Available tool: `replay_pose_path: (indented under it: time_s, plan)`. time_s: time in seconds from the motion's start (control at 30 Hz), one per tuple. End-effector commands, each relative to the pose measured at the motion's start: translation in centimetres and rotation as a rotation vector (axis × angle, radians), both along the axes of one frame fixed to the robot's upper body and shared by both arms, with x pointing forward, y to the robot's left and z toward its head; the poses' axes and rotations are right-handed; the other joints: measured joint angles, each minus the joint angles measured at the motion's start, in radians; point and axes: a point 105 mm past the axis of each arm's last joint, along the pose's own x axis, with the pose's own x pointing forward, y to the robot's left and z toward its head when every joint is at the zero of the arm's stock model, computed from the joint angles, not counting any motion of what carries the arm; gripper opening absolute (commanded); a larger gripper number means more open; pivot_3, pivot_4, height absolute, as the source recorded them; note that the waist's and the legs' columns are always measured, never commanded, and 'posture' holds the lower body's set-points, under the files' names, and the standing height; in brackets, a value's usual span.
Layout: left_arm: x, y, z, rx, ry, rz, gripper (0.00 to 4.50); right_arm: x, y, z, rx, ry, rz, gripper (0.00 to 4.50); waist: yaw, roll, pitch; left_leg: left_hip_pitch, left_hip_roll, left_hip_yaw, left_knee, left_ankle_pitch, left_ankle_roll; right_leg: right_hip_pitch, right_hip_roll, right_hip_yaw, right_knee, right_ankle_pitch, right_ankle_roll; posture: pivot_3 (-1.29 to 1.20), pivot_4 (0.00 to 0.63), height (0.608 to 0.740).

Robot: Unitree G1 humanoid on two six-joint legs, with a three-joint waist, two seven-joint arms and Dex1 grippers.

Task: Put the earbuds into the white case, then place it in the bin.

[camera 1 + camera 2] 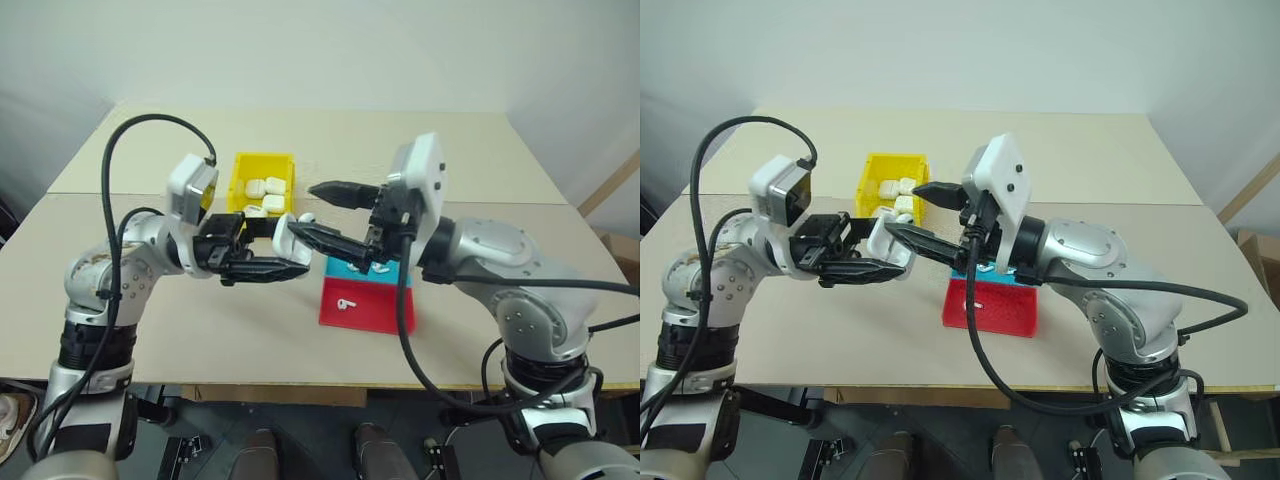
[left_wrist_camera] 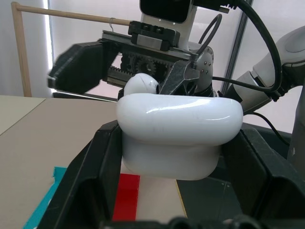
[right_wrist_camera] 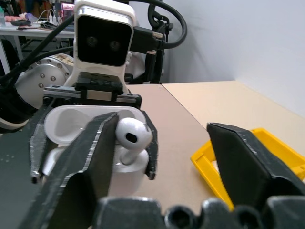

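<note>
gripping the white case (image 2: 177, 136) lid-open above the table (image 1: 200, 330), left gripper (image 1: 283, 252) pressed tight around its body. sitting half-seated in one well, an earbud (image 3: 132, 134), right gripper (image 1: 322, 212) spread wide beside it, pinching nothing. probably needing a gentle press on the bud's head to seat it fully, keeping the case level. fetching next the remaining earbuds (image 1: 346, 301) from the red-and-blue tray (image 1: 362, 312); waiting behind, the bin (image 1: 243, 170).
</note>
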Motion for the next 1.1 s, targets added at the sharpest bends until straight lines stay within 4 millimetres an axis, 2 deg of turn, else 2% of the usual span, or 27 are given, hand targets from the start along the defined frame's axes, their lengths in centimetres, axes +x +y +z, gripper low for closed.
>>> replay_pose_path:
  time_s: [0.03,0.4,0.6,0.73,0.9,1.0,1.1]
  plan:
    - [-1.4,-0.1,1.8,-0.042,-0.082,-0.036,2.83,-0.5,0.3,-0.3,-0.02,0.017,0.042,3.93,0.0,0.0,0.0,0.0,0.0,0.0,0.0,0.0,0.0,0.0,0.0,0.0,0.0,0.0,0.0,0.0,0.15,0.74]
    - [1.7,0.7,1.9,-0.064,-0.062,-0.003,2.83,-2.0,0.0,1.1,0.054,0.057,0.141,3.93,0.001,0.0,0.0,0.0,0.0,0.0,0.0,0.0,0.0,0.0,0.0,0.0,0.0,0.0,0.0,0.0,0.15,0.74]
    - [1.6,0.5,1.6,-0.069,-0.07,-0.023,2.83,-1.8,-0.2,1.5,0.07,0.076,0.13,3.93,-0.001,0.0,0.0,0.0,0.0,0.0,0.0,0.0,0.0,0.0,0.0,0.0,0.0,0.0,0.0,0.0,0.15,0.74]
    - [1.5,0.9,1.3,-0.064,-0.076,-0.015,2.83,-1.4,-1.2,2.1,0.093,0.083,0.109,3.93,0.0,0.0,0.0,0.0,0.0,0.0,0.0,0.0,0.0,0.0,0.0,0.0,0.0,0.0,0.0,0.0,0.15,0.74]
    - [1.2,1.7,1.2,-0.05,-0.093,0.01,2.83,0.2,-3.7,3.3,0.045,0.068,0.058,3.93,0.0,0.0,0.0,-0.001,0.0,0.0,0.0,0.0,0.0,0.0,0.0,0.0,0.0,0.0,0.0,0.0,0.15,0.74]
    - [1.0,2.0,1.4,-0.052,-0.099,0.03,2.83,3.2,-5.2,2.8,-0.178,0.066,-0.016,3.93,0.0,0.001,0.001,0.0,0.0,0.0,0.0,0.0,0.0,0.0,0.0,0.0,-0.001,0.0,0.0,0.0,0.15,0.74]
    - [0.7,1.8,1.4,-0.054,-0.103,0.041,2.83,6.1,-6.3,0.5,-0.474,0.043,-0.067,3.93,-0.003,0.001,0.001,0.001,0.0,0.001,0.0,0.0,0.0,0.001,0.0,0.0,-0.001,0.0,0.0,0.0,0.15,0.74]
